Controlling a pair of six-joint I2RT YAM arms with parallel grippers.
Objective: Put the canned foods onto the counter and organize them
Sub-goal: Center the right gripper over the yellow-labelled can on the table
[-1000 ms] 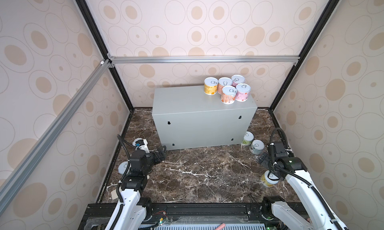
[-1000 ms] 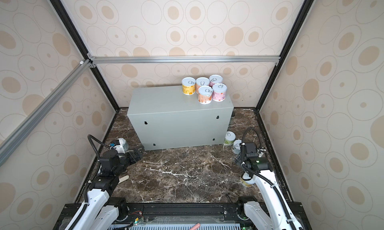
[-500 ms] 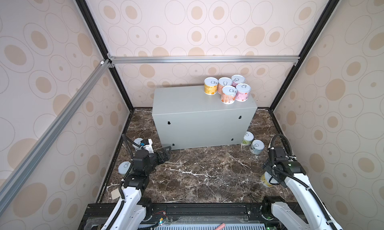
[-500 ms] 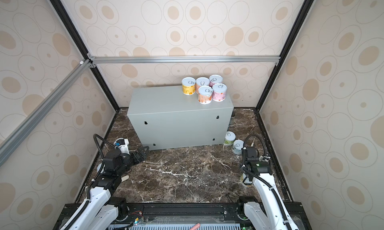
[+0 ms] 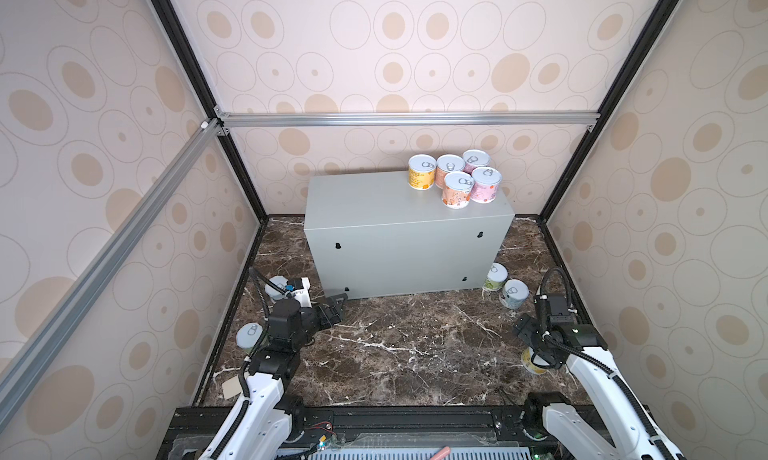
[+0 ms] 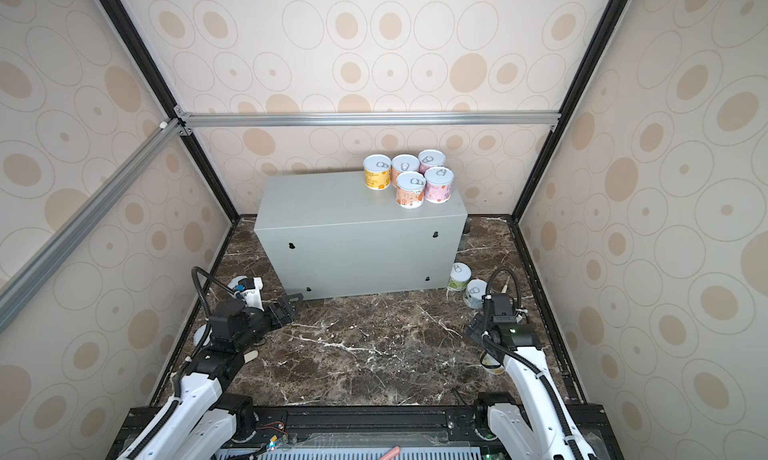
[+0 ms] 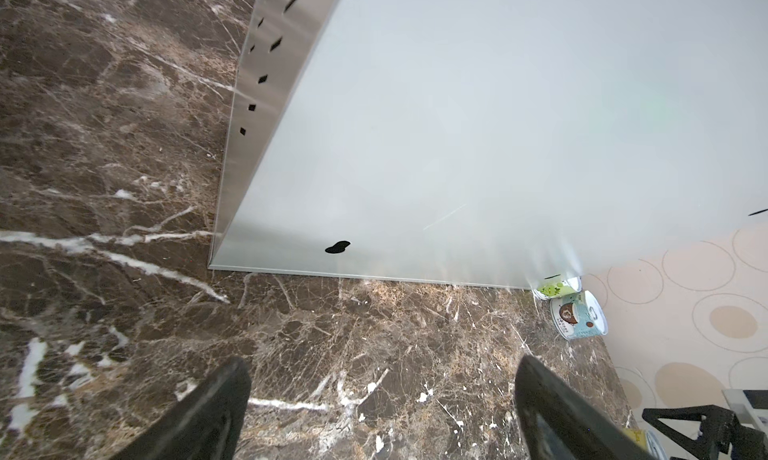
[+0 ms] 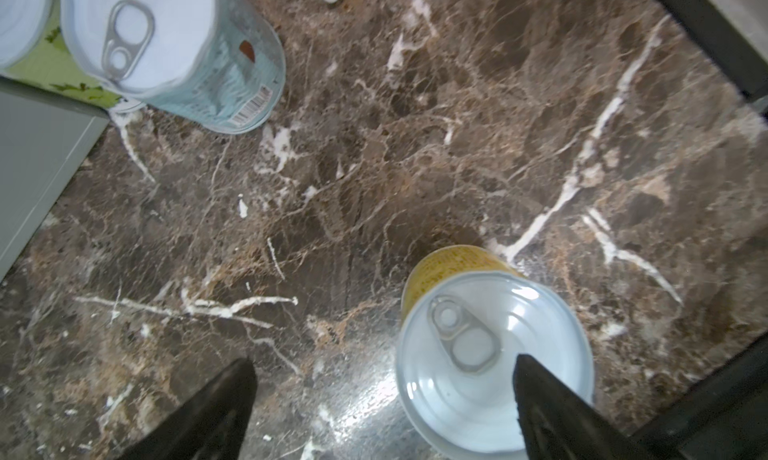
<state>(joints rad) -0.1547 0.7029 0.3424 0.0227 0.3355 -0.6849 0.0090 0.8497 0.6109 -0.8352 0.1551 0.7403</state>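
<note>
Grey metal is your target: the counter (image 5: 407,245) already carries five tins (image 5: 457,189), upright and bunched together at its back right corner. By my count that puts you about halfway.

Five more stand on the marble floor (image 5: 415,345). A green tin (image 5: 496,277) and a teal tin (image 5: 514,293) sit side by side at the counter's front right corner. A yellow tin (image 8: 490,354) sits under your right arm, and two pale tins (image 5: 249,336) are near the left wall beside your left arm.

Your right claw (image 8: 382,360) hangs released and empty, with one finger over the yellow tin's lid and the tin not between the jaws. Your left claw (image 7: 382,379) is released and empty too, facing the counter's front.

Every lid you can see is sealed with its pull tab flat, so you cannot see inside any tin.
</note>
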